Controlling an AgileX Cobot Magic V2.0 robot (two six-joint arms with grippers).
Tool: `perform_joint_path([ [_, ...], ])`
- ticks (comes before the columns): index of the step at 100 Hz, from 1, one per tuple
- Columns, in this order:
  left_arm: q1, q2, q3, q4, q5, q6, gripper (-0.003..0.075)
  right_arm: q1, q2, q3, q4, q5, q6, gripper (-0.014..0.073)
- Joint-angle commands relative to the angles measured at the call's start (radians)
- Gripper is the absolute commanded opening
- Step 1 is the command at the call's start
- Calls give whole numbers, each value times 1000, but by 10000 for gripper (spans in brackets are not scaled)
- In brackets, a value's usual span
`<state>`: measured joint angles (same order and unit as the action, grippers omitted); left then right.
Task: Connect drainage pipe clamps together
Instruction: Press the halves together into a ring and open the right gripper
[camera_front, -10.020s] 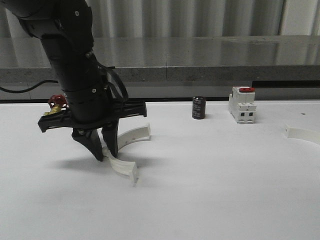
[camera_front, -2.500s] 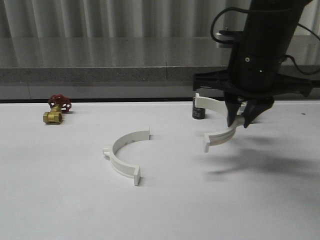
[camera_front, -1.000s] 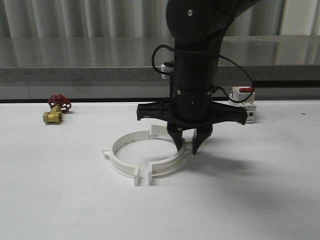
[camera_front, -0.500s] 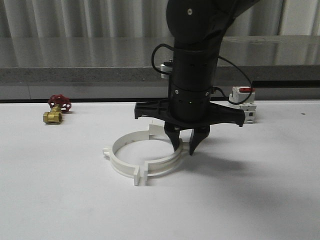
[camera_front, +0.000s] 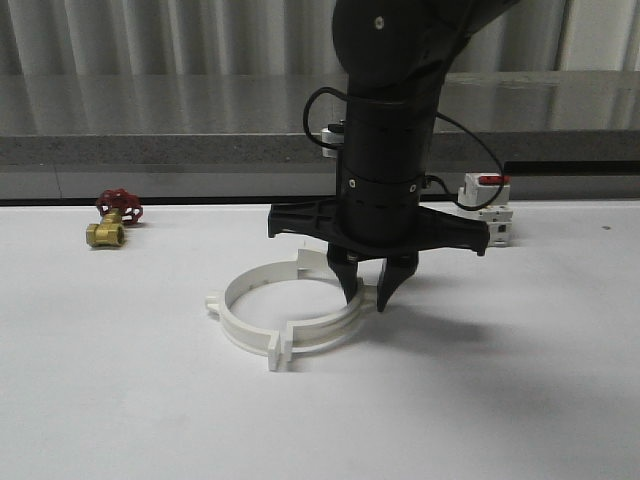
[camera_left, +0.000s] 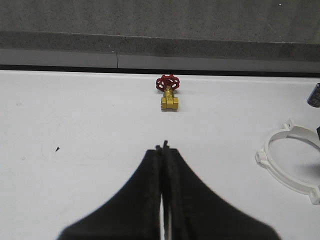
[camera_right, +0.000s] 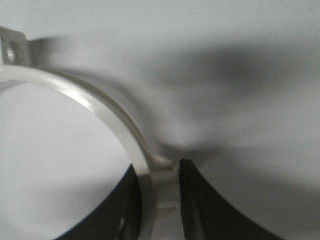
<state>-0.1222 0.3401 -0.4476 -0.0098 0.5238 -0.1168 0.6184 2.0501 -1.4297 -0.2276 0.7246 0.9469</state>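
Pinching the right clamp (camera_front: 340, 322) at frame center, your right gripper (camera_front: 370, 297) holds light, stiff, slippery plastic; grab mid-arc.

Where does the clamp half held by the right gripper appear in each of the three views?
Front view: right clamp half lies mid-table under the right gripper, its flanges near the left clamp half.
Left wrist view: I cannot tell it apart; only the ring's left arc is visible at the picture's right edge.
Right wrist view: its arc runs up from between the fingers.
Shared landmark: the clamp ring itself.
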Motion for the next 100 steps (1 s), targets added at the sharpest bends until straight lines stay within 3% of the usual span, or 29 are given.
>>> perform_joint_path([
  [1,-8,5,-28,1,-76,1,-20,1,-44,-33,-10,-23,8,59],
  [61,-8,5,-28,1,-76,1,-20,12,-17,-33,16,-23,24,76],
  [78,-8,5,-28,1,-76,1,-20,12,-17,-33,16,-23,18,225],
  [100,-8,5,-28,1,-76,1,-20,12,-17,-33,-8,-25,-18,504],
])
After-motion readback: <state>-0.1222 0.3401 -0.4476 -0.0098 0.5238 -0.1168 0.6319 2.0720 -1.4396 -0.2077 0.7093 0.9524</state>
